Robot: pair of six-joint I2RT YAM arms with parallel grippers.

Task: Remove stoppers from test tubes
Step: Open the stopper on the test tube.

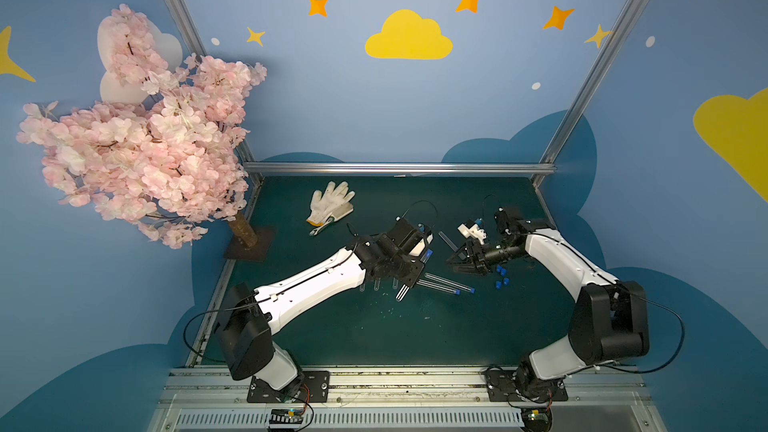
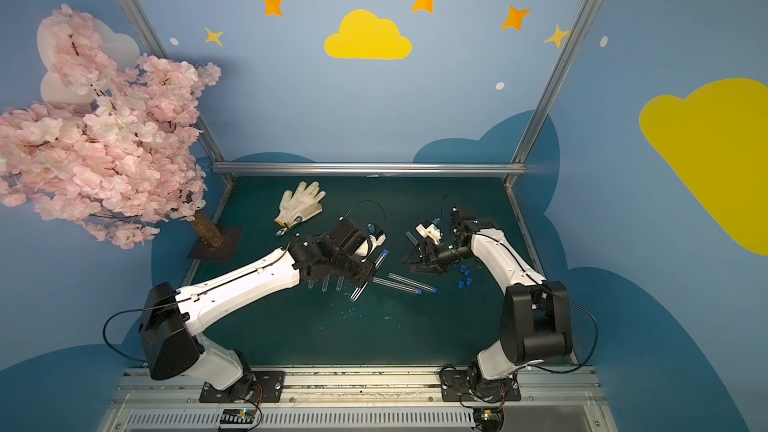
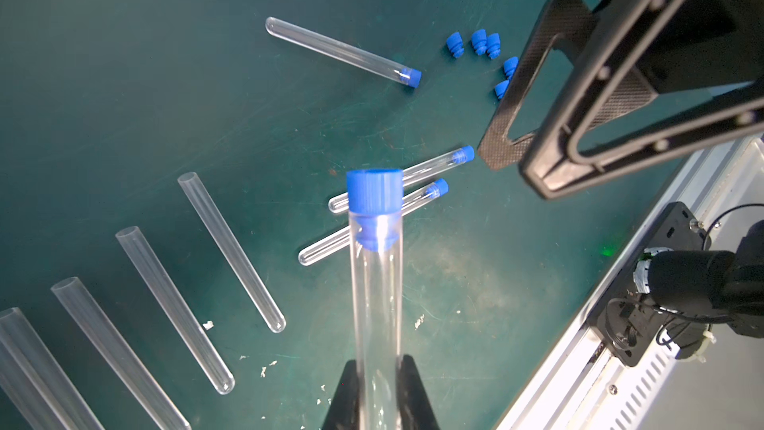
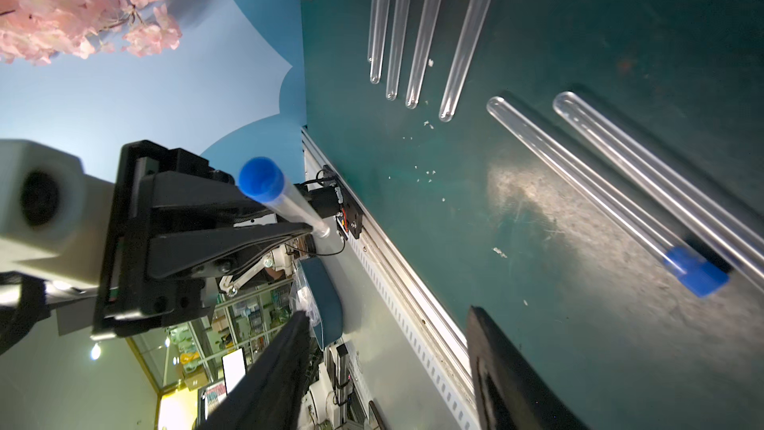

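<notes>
A: Dark green tabletop (image 3: 124, 97), starting left: the open tubes (image 3: 173, 308) lie in a row on the outer side of the left fingers (image 4: 297, 228), mouths bare. Anything to fear there?

B: Little. They're round, though, and the left arm (image 1: 316, 284) hangs over them. A dip could set them rolling.

A: The left fingers are clamped on a tube (image 3: 376, 304), raised off the tabletop, its stopper (image 3: 374, 192) still in.

B: That's my worry. They grip around the tube's middle, so the stopper sits some way out from them. A sideways push there would likely swing the slick tube in the grip, and a straight pull might draw the whole tube out.

A: Between the two sets of fingers, two stoppered tubes (image 3: 430, 167) lie side by side. A third stoppered tube (image 3: 339, 49) lies apart.

B: One right fingertip looks just beside that pair's plugged ends. Whether it clears them, I can't tell. A nudge would roll them.

A: The right fingers (image 3: 512, 159) stand spread, empty, short of the held stopper.

B: And not centred on it, I judge. Closing so, they'd pinch its edge and it could squirt free.

A: Behind the right fingers lie five loose stoppers (image 3: 479, 41).

B: A dropped one lands among them, which is fine. A flung one may leave the tabletop.
</notes>
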